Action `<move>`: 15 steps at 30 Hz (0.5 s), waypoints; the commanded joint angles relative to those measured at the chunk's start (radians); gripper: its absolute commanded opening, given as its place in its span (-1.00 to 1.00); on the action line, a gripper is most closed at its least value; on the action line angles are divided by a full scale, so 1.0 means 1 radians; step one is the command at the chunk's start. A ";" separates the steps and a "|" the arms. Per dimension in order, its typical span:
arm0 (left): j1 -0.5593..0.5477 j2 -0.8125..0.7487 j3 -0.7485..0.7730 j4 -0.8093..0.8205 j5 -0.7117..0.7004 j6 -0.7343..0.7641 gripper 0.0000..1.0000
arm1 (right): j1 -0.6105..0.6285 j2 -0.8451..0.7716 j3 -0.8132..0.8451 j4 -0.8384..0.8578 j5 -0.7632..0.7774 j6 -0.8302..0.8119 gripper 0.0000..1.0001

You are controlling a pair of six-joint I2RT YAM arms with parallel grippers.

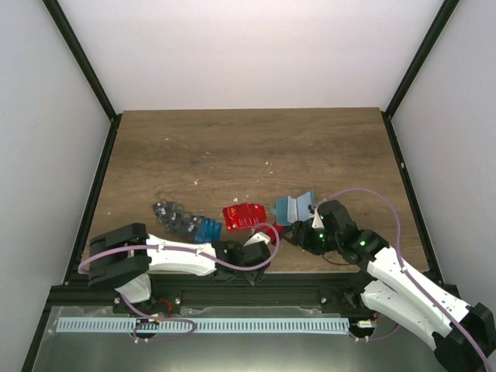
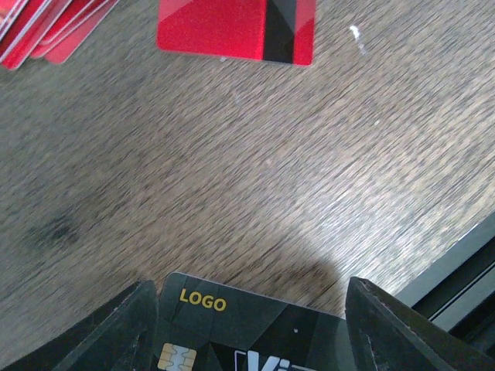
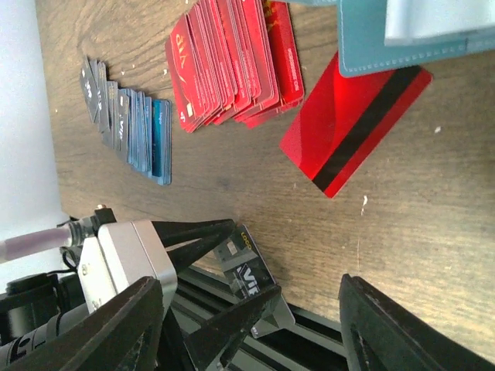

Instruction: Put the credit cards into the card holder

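Lost the lower part of the dark card [image 2: 247, 332] to the bottom edge of the left wrist view; read only "LOGO", a chip corner and a fragment of white lettering. Saw the red fan [image 2: 46, 27] clipped at top left there, and the single red card [image 2: 236, 31] clipped along its top. Could not read any print on the dark patterned cards [image 1: 167, 212] from above. Found the card holder [image 3: 394, 39] cropped by the top edge of the right wrist view.

Logged on the table [image 1: 232, 147], left to right from above: dark patterned cards, blue cards [image 1: 206, 229], red fan, then card holder. Noted card holder as dull teal with a stitched edge, lying over one end of the single red card, black stripe showing.

Recorded left arm stretched low along the near edge, reaching right; left gripper [image 2: 249, 297] part open around the dark card, just over the table's near edge. Recorded right arm folded back toward centre; right gripper [image 3: 247, 280] spread wide, nothing between its jaws, facing the left gripper, near the card holder.
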 commanded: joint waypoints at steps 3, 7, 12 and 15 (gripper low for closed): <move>-0.007 -0.014 -0.023 -0.171 0.024 -0.040 0.37 | 0.093 -0.081 -0.096 0.016 -0.009 0.177 0.22; -0.003 -0.079 -0.023 -0.212 0.003 -0.027 0.34 | 0.276 -0.079 -0.179 0.168 0.038 0.333 0.18; 0.011 -0.194 -0.046 -0.266 0.003 -0.005 0.29 | 0.484 0.106 -0.197 0.333 0.153 0.450 0.16; 0.023 -0.247 -0.071 -0.260 0.023 0.011 0.26 | 0.537 0.238 -0.167 0.366 0.205 0.482 0.12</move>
